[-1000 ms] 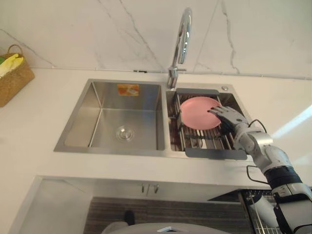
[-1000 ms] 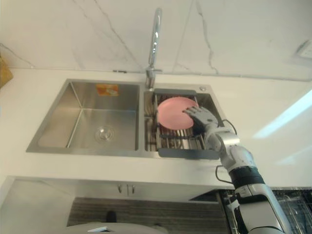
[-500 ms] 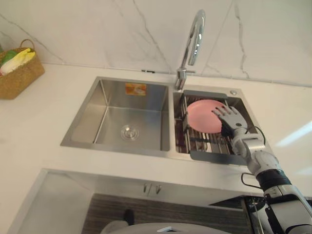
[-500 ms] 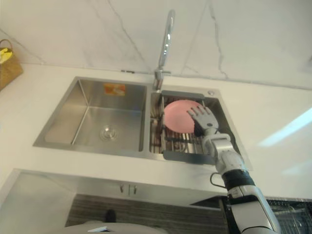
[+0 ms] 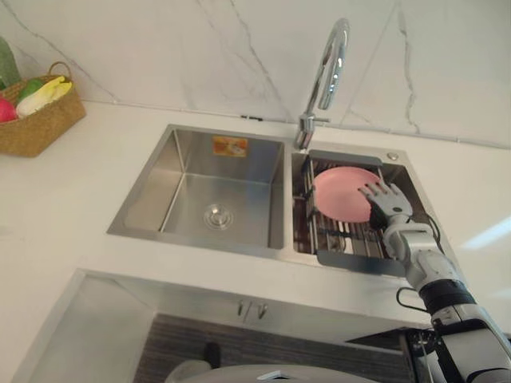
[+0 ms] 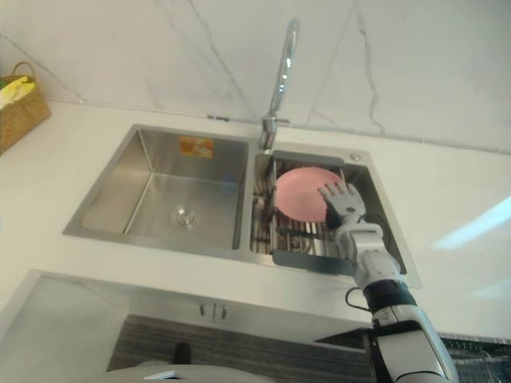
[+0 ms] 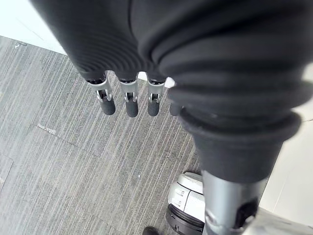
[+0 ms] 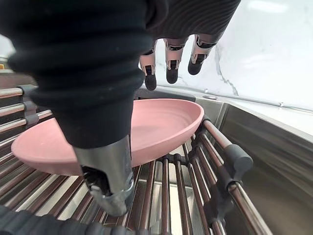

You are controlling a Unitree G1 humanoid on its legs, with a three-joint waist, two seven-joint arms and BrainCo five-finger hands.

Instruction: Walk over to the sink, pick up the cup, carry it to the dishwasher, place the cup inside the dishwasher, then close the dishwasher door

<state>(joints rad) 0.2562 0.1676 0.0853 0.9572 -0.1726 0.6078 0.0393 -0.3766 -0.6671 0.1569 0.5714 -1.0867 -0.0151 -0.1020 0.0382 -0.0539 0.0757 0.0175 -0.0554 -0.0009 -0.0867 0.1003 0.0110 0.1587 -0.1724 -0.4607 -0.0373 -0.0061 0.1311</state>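
A shallow pink dish (image 5: 342, 191) lies on a metal drying rack (image 5: 345, 238) in the sink's right basin; no cup shows in these views. My right hand (image 5: 386, 200) hovers at the dish's right edge, open, its fingers straight and pointing toward the back wall. In the right wrist view the fingers (image 8: 168, 62) hang above the pink dish (image 8: 161, 122) without touching it, and the thumb (image 8: 105, 181) is close to its near rim. My left hand (image 7: 128, 100) hangs open above a grey striped floor, holding nothing.
The left basin (image 5: 209, 201) has a drain in the middle. A tall chrome faucet (image 5: 326, 76) rises behind the divider between the basins. A wicker basket (image 5: 36, 120) of produce stands on the white counter (image 5: 72, 207) at far left.
The camera has shifted, moving the whole scene right. My right hand has turned from pointing left across the dish to pointing toward the wall, staying at the dish's right edge.
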